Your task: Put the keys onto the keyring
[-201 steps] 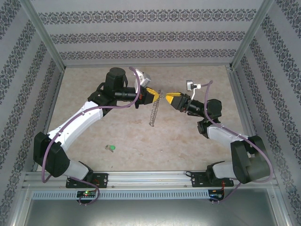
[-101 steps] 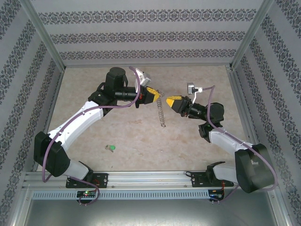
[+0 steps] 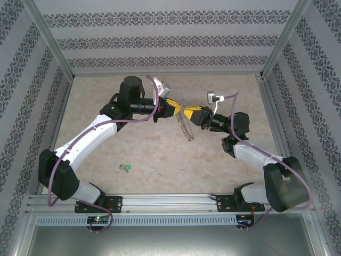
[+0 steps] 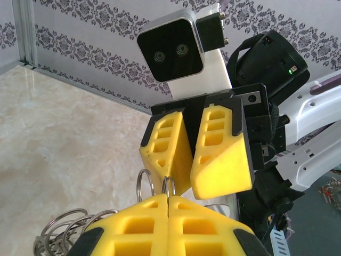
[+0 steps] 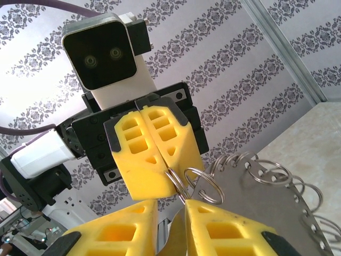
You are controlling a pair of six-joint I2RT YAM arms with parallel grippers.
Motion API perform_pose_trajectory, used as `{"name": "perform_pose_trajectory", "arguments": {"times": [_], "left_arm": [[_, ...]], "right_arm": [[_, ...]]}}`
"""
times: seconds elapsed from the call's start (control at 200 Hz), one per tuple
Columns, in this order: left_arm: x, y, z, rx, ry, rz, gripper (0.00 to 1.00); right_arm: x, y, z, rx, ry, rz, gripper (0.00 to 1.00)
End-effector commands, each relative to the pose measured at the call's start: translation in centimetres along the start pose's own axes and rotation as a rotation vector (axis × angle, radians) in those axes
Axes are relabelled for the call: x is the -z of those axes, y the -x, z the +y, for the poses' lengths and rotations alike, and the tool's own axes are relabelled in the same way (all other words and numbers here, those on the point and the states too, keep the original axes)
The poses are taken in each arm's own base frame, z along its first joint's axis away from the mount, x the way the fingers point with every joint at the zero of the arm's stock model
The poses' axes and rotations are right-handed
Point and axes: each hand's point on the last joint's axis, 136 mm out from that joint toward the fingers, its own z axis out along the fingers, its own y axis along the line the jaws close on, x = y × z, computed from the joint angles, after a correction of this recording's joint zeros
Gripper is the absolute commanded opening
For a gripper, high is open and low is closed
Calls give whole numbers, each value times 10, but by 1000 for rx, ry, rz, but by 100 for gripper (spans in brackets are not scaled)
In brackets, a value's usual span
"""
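Note:
The keyring [image 3: 186,129] hangs below the spot where the two grippers meet, above the middle of the table. In the right wrist view the keyring [image 5: 256,213] is a flat grey piece with holes along its edge, each carrying a small split ring. My left gripper [image 3: 177,109] [image 4: 169,198] is shut on one small split ring [image 4: 168,184] [image 5: 178,184]. My right gripper [image 3: 187,112] [image 5: 170,205] faces it tip to tip, jaws a little apart, with the ring's end at the gap. A green-headed key [image 3: 126,168] lies loose on the table at the near left.
Patterned walls and metal posts enclose the beige table [image 3: 160,154] on three sides. The aluminium rail [image 3: 170,202] with both arm bases runs along the near edge. Open table surface lies below the hanging keyring and round the key.
The right gripper drew back to the right with its jaws narrowing, then came in again tip to tip with the left gripper. The hanging keyring swung to the right. The left arm stayed put.

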Motion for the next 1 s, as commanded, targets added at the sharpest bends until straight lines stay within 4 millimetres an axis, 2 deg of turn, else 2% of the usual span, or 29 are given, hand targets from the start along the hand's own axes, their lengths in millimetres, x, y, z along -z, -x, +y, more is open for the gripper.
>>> {"name": "perform_pose_trajectory", "arguments": {"times": [0.0,0.49,0.52,0.585,0.994], "left_arm": [[2,15,-8,-37,-39,-42,0],[1,14,-9,-29,-51,-42,0],[1,14,-9,-30,-54,-42,0],[1,13,-9,-27,-54,-41,0],[4,17,-15,-34,-64,-51,0]], "right_arm": [[-7,13,13,82,45,-22,23],[-12,18,18,96,63,-23,25],[-12,18,17,95,61,-23,26],[-12,19,15,92,53,-26,36],[-5,18,-3,66,9,-39,39]]}}
